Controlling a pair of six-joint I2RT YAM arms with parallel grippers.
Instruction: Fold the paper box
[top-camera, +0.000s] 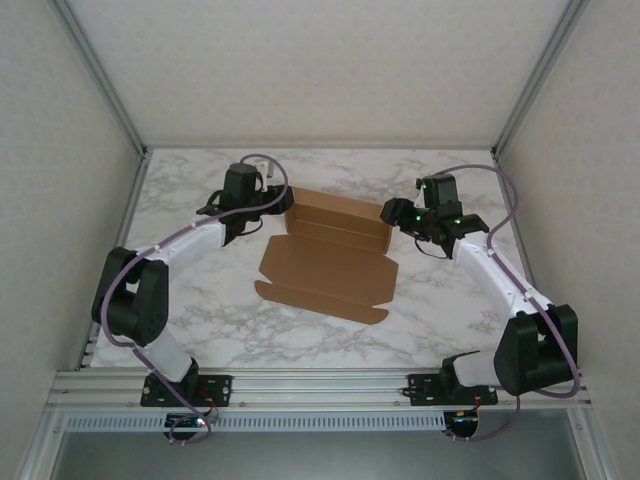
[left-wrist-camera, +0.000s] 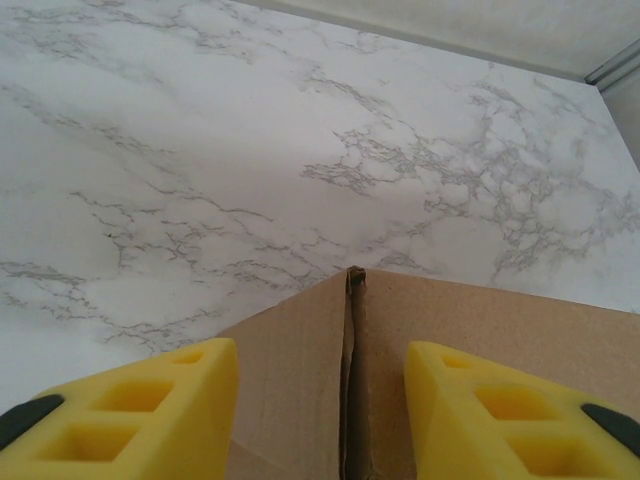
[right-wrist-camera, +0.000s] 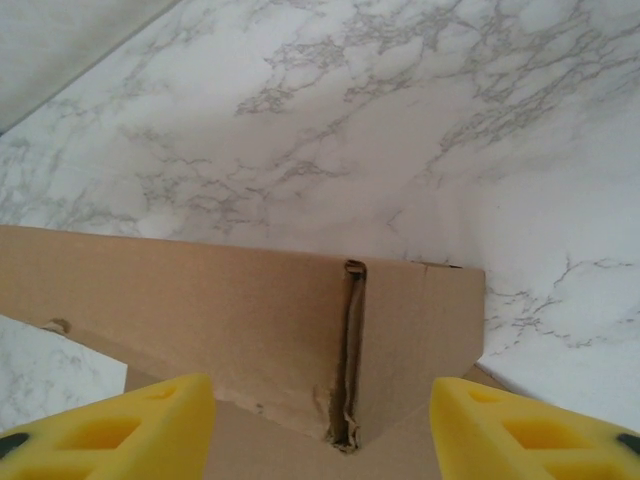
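Currently: paper box (top-camera: 328, 262), brown, partly folded, lying on marble table (top-camera: 200, 300). Left gripper (left-wrist-camera: 320, 400) at box's far left corner, jaws spread astride it, gripping nothing. Right gripper (right-wrist-camera: 322, 420) at box's far right corner, likewise.

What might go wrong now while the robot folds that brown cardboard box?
1. The brown cardboard paper box has a split corner seam between the open jaws of the left gripper; a pinch off-centre might crush it.
2. The right gripper straddles a ragged corner seam; squeezing may tear it further.
3. The front flaps lie flat, so the raised back wall may flop down.
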